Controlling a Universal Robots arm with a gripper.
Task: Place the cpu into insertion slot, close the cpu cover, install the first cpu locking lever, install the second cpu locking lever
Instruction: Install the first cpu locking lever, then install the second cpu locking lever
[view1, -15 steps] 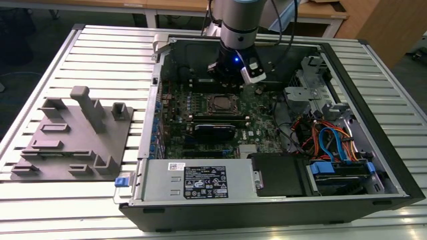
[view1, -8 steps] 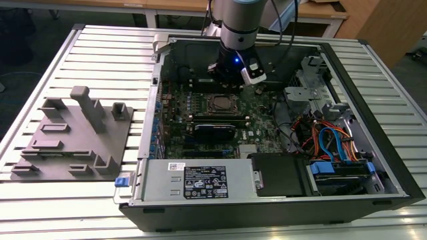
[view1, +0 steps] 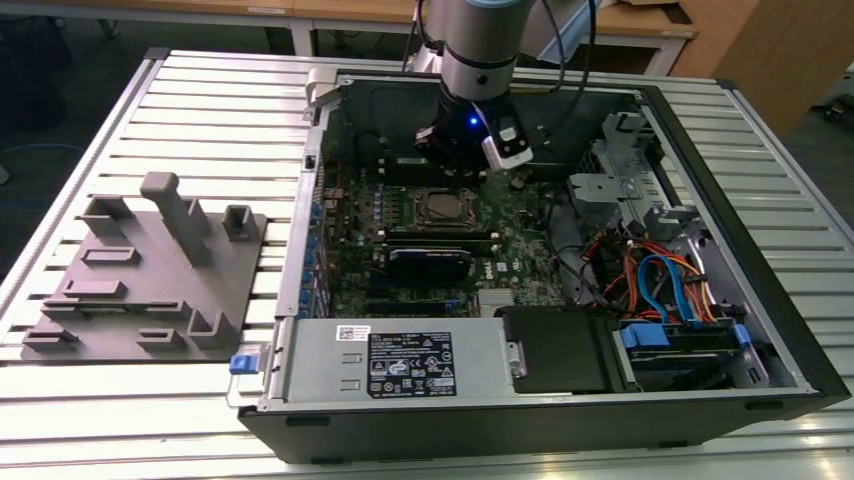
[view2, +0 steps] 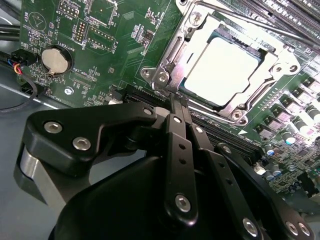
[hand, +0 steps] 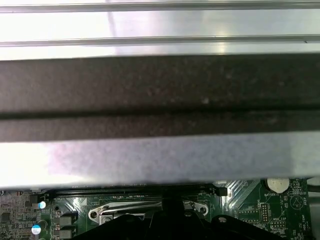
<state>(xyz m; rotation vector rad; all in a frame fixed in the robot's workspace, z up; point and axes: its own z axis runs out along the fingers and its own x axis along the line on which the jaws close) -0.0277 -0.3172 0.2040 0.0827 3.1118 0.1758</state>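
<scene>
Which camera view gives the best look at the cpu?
The second wrist view: the cpu shows close and bright, framed by the silvery cpu cover. The exterior view shows it as a small, distant square. The first wrist view catches a strip of the cover.

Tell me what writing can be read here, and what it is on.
White sticker on the grey metal box: print too small to read.
Green circuit board: tiny white lettering near the round silver battery, reading "BATTERY".
So some can be quoted.
</scene>
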